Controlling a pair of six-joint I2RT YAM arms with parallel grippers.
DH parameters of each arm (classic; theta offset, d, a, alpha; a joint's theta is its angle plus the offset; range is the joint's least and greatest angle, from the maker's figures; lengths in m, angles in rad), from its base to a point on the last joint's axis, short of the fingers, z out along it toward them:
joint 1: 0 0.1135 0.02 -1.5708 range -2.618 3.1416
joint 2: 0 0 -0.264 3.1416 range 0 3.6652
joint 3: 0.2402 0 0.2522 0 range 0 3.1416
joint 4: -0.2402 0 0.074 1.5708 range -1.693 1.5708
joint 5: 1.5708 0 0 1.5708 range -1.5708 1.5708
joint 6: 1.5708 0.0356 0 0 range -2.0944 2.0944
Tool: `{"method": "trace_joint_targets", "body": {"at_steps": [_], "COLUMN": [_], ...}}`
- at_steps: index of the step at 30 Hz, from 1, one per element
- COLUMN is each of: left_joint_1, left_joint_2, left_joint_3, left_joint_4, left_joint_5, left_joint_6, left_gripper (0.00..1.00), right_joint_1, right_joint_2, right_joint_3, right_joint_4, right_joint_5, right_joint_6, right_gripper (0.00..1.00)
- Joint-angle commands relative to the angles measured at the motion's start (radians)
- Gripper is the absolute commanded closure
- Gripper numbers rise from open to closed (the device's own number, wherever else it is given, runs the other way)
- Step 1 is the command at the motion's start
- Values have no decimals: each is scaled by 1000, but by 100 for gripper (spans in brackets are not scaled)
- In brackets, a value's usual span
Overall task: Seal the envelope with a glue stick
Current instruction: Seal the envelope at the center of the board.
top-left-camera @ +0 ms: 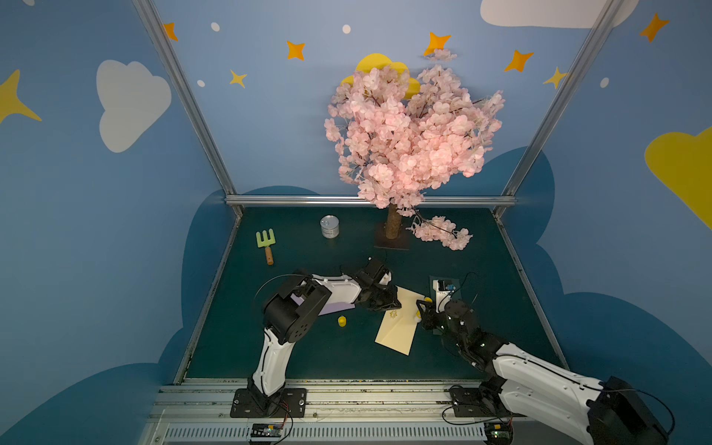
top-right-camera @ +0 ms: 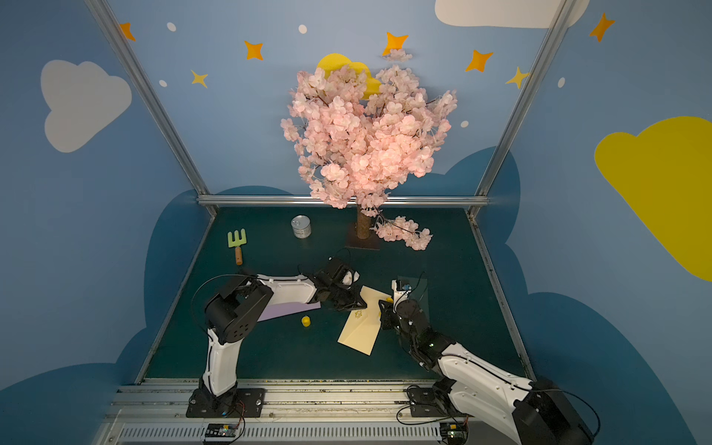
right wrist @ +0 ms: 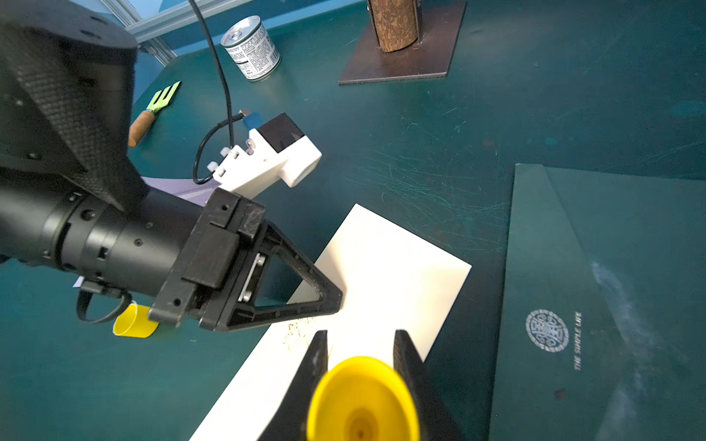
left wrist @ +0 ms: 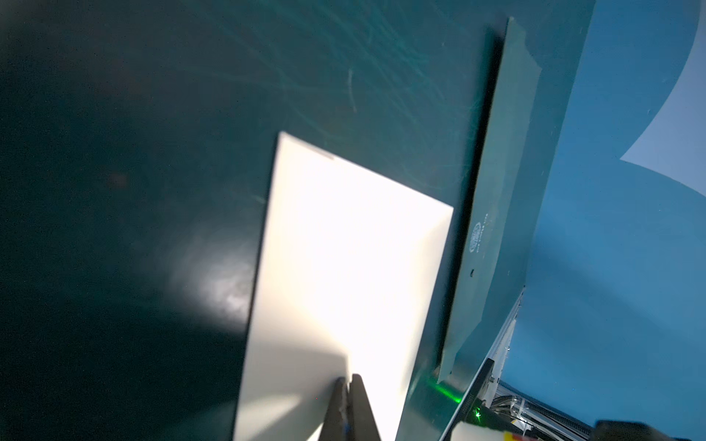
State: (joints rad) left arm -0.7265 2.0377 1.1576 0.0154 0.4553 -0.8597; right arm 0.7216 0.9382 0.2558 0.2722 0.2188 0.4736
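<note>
You can read one line of print (right wrist: 578, 341): "THE SIMPLE LIFE", in pale capitals on the dark green envelope (right wrist: 596, 236) that lies just beside the cream envelope (right wrist: 382, 275). A round emblem (right wrist: 547, 330) stands next to this line, but its characters cannot be read. The can (right wrist: 251, 47), well apart from the cream envelope, carries a label with fine print and a barcode, neither legible. The cream envelope itself bears a small gold mark (right wrist: 301, 332), also illegible.

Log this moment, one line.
left hand: shut, tip on cream paper envelope | right hand: gripping yellow plastic glue stick | round yellow cap: on tabletop
</note>
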Motion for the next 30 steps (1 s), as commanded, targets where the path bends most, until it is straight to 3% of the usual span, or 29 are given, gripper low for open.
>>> {"method": "trace_joint_targets", "body": {"at_steps": [1, 9, 19, 30], "left_joint_1": [20, -18, -79, -41], "left_joint_2": [9, 9, -41, -92], "left_joint_3": [-65, -69, -135, -210], "left_joint_4": [-99, -55, -87, -174], "left_joint_5": [-97, -32, -45, -83], "left_joint_6": [31, 53, 42, 83], "left_gripper": [97, 97, 97, 97], "right_joint_1": [-4, -4, -4, -4], "right_joint_2": [-16, -48, -96, -99], "right_joint_3": [-1, 2, -6, -3], "right_joint_4": [4, -27, -62, -66], "right_joint_5": [5, 8, 15, 18], "right_joint_6": [-2, -4, -4, -11], "right_gripper": [100, 100, 100, 100]}}
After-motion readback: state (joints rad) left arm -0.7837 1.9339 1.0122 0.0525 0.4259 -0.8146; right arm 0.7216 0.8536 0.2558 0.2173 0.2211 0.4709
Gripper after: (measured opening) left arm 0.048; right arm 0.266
